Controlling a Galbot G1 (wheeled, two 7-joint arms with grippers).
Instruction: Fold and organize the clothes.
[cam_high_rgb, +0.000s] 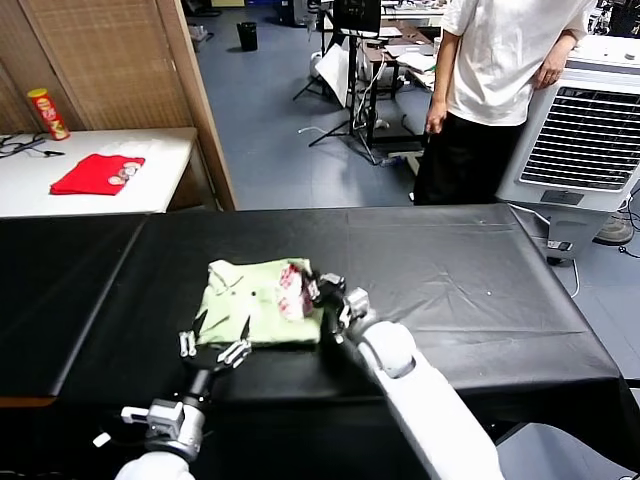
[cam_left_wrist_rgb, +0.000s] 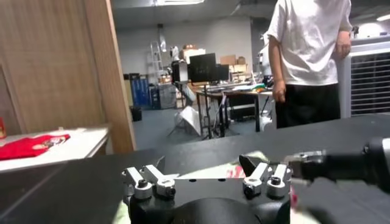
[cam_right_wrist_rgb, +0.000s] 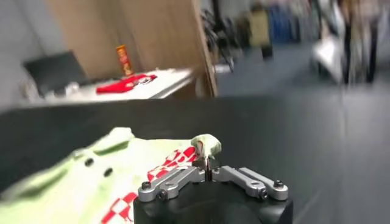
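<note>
Seen from above, the pale green T-shirt (cam_high_rgb: 262, 302) lies partly folded near the front of the black table (cam_high_rgb: 480, 290), the right gripper (cam_high_rgb: 322, 296) at its printed right edge and the left gripper (cam_high_rgb: 213, 343) hovering spread over the near hem. The left wrist camera shows those jaws wide apart and empty, a bystander (cam_left_wrist_rgb: 308, 58) behind. The right wrist camera shows its fingers pinched on a raised fold of the T-shirt (cam_right_wrist_rgb: 91, 179); the next move probably calls for letting go of that edge.
</note>
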